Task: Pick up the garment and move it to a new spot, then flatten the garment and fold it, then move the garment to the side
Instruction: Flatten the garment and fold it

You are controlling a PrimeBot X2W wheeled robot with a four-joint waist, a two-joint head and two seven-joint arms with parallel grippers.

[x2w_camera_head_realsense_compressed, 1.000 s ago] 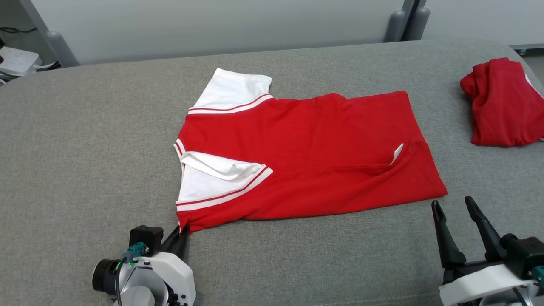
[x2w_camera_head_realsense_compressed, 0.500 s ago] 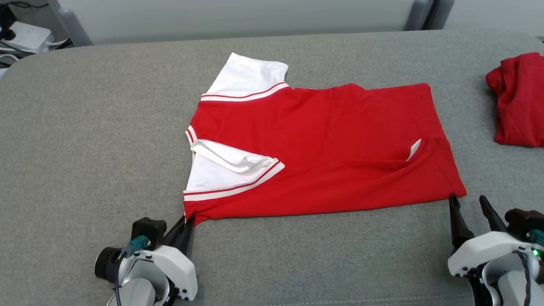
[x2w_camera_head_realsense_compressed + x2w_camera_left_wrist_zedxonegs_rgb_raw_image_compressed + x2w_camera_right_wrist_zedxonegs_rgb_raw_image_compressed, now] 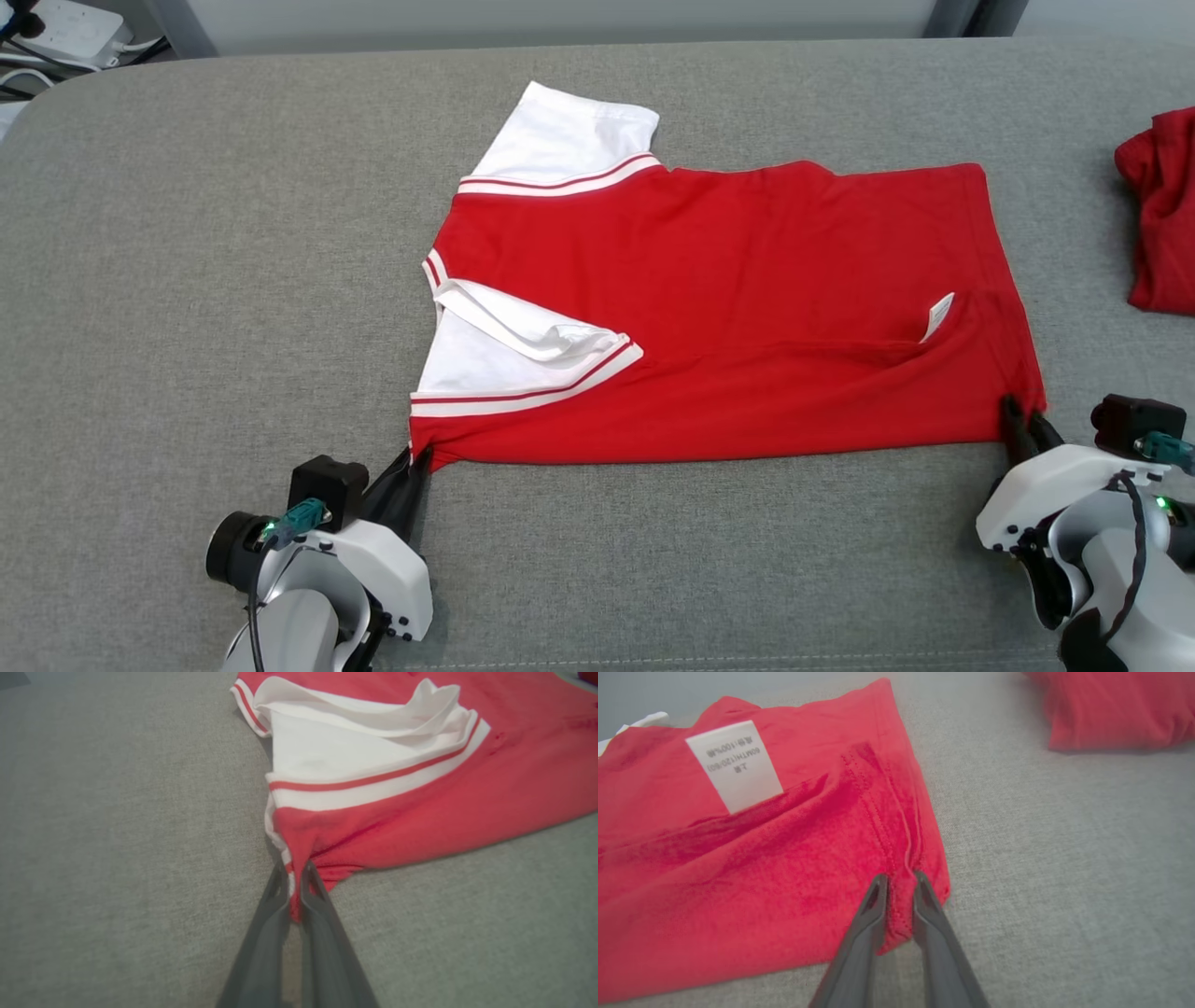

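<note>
Pinching garment (image 3: 728, 280) corners: left tool (image 3: 294, 879) and right tool (image 3: 900, 882) both clamped | red pile (image 3: 1162, 224) cut off at edge

The right gripper (image 3: 1022, 425), a second ago spread wide at the lower right of the head view and clear of the cloth, has moved up to the lower right corner of the garment (image 3: 747, 308) and pinched its fingers on the hem. The left gripper (image 3: 415, 459) has tightened on the lower left corner. The head camera has shifted, so the scene sits further right in the frame and the other red cloth (image 3: 1162, 224) is cut by the right edge.
</note>
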